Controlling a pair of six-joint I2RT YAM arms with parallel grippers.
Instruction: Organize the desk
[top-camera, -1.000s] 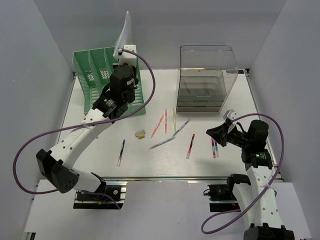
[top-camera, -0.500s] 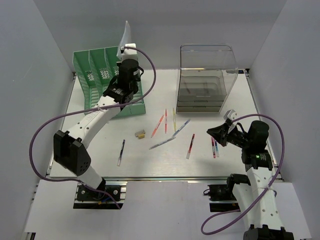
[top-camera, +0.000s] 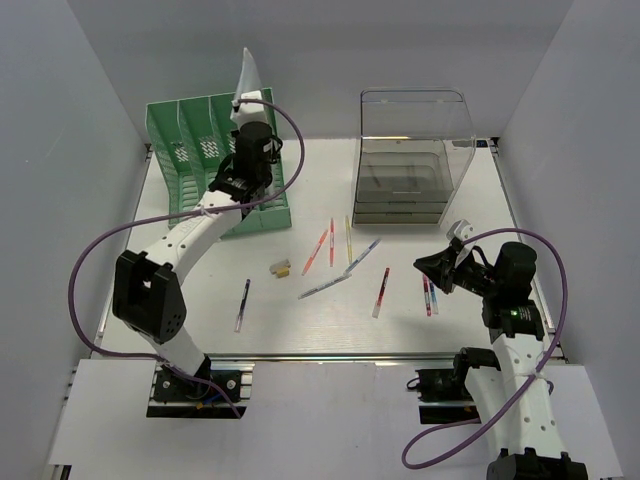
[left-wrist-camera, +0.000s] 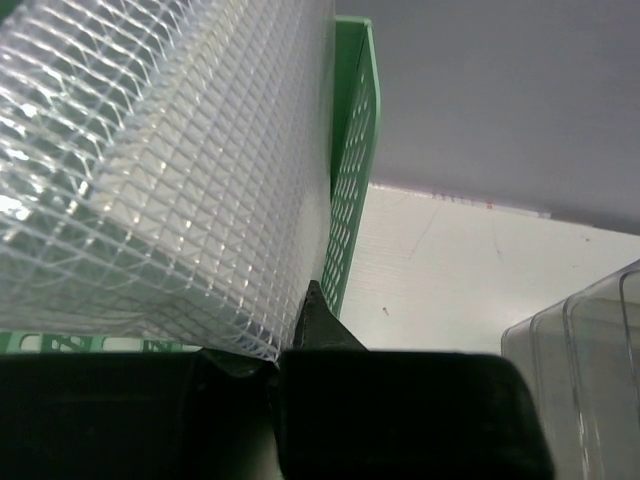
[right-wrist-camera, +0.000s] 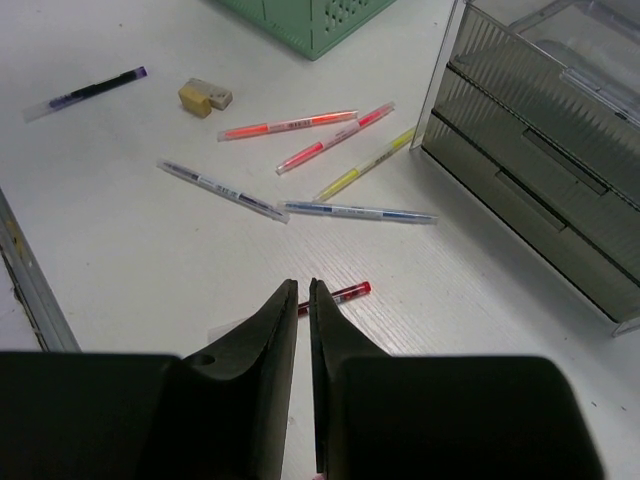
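The white desk carries several loose pens and a small tan eraser. My left gripper is shut on the lower edge of a clear mesh pouch, held upright over the green file rack. In the left wrist view the mesh pouch fills the left side, pinched at my left gripper, beside the rack's wall. My right gripper hovers shut and empty high over the desk.
A clear plastic drawer box stands at the back right, and the drawer box is close on the right in the right wrist view. Two pens lie below my right gripper. A metal rail runs along the near edge.
The left arm has moved down, keeping the mesh pouch over the green rack. The right arm has not moved.
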